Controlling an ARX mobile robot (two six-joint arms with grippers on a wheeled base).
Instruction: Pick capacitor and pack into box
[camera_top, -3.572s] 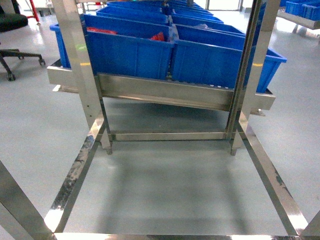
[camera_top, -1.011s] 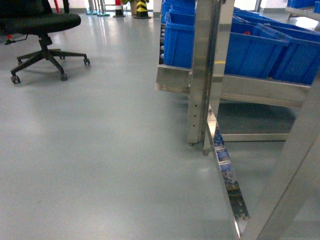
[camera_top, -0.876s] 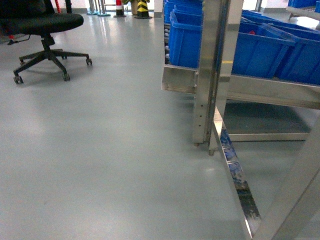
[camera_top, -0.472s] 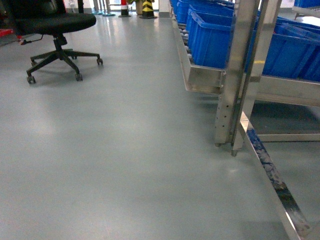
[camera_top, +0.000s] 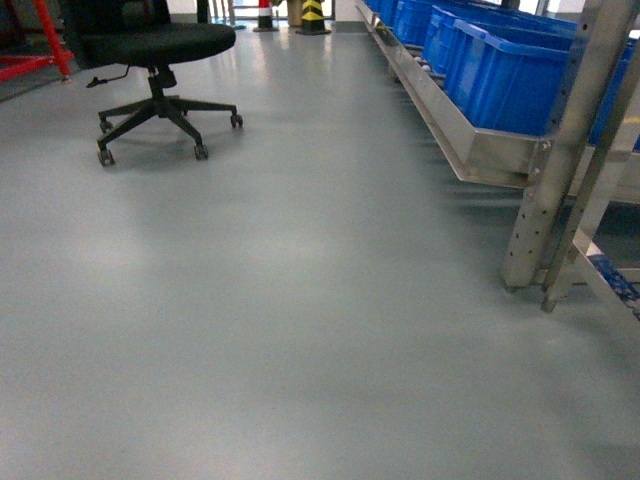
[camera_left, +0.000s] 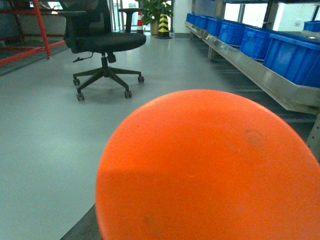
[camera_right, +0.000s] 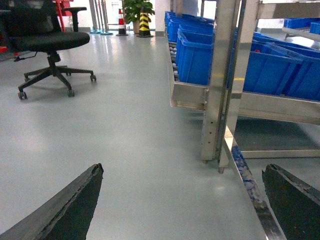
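Capacitor (camera_left: 207, 167): orange rounded body fills lower left-wrist view, hard against camera; judged held in left claw, fingers mostly hidden, grip state not readable. Long axis judged pointing along camera line; markings not visible. Right claw (camera_right: 182, 202): fingers spread wide, nothing between, floor (camera_top: 300, 300) below. Box: not in any view, bearing from either claw unknown. Blue crates (camera_top: 500, 70) on steel rack (camera_top: 470, 140) at 2 o'clock, office chair (camera_top: 155, 55) at 11 o'clock in head view. Left arm carries part; box must be located first.

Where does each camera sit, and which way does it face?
Head: on the robot, slanting down at grey floor; no body shows.
Left wrist: left arm, forward; orange round object fills the bottom, only a sliver of dark gripper finger seen left of it.
Right wrist: right arm, forward; open right gripper at bottom corners.
All three share the office chair and blue crates.
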